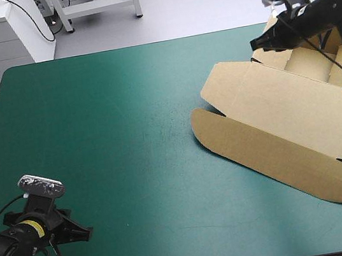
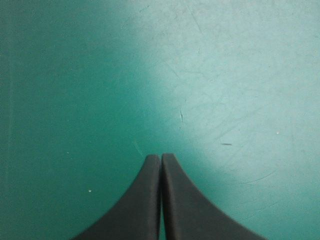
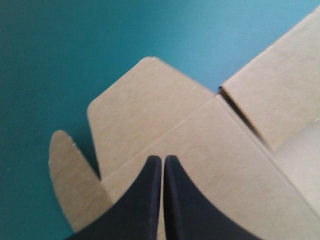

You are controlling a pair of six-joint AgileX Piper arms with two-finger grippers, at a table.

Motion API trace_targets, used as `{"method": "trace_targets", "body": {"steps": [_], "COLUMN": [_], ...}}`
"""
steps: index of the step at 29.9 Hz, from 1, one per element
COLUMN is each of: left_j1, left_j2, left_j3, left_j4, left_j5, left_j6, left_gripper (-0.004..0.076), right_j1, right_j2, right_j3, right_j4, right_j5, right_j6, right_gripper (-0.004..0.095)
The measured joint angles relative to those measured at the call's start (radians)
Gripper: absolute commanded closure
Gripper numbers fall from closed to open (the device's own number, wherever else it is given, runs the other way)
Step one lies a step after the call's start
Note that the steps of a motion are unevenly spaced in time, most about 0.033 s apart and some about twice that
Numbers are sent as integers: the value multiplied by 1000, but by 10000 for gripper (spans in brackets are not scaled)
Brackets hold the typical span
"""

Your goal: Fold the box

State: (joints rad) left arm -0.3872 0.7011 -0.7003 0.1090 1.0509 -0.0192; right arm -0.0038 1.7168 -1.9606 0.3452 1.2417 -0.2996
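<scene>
Brown box (image 1: 285,117) part-raised, table's (image 1: 110,111) 3 o'clock.
R gripper (image 1: 255,43), fingers together, over box's far end at 2 o'clock, prob. to press; L gripper (image 1: 87,232), fingers together, idle at 7 o'clock.

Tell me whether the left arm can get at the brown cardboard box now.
Probably yes: only bare teal-green cover lies between the shut left gripper and the brown cardboard box. The box lies far off toward the right edge, though, so the stretch looks long.
</scene>
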Motion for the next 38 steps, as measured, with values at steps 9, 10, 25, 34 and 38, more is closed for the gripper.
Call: {"method": "trace_targets", "body": {"steps": [9, 10, 25, 34, 38], "left_j1": [0, 0, 0, 0, 0], "left_j2": [0, 0, 0, 0, 0], "left_j3": [4, 6, 142, 160, 160], "left_j4": [-99, -109, -127, -158, -158], "left_j5": [-16, -21, -40, -49, -63], "left_j6": [0, 0, 2, 4, 4], "left_gripper": [732, 732, 732, 732, 732], "right_j1": [127, 131, 132, 132, 132], "right_j2": [-282, -333, -933, -1150, -1212], "right_j3": [398, 463, 1101, 1345, 1409], "right_j4": [-5, -5, -30, -31, -31], "right_j5": [-18, -36, -155, -191, -195], "right_j6": [-36, -36, -36, -36, -40], "right_gripper": [907, 907, 909, 909, 909]}}
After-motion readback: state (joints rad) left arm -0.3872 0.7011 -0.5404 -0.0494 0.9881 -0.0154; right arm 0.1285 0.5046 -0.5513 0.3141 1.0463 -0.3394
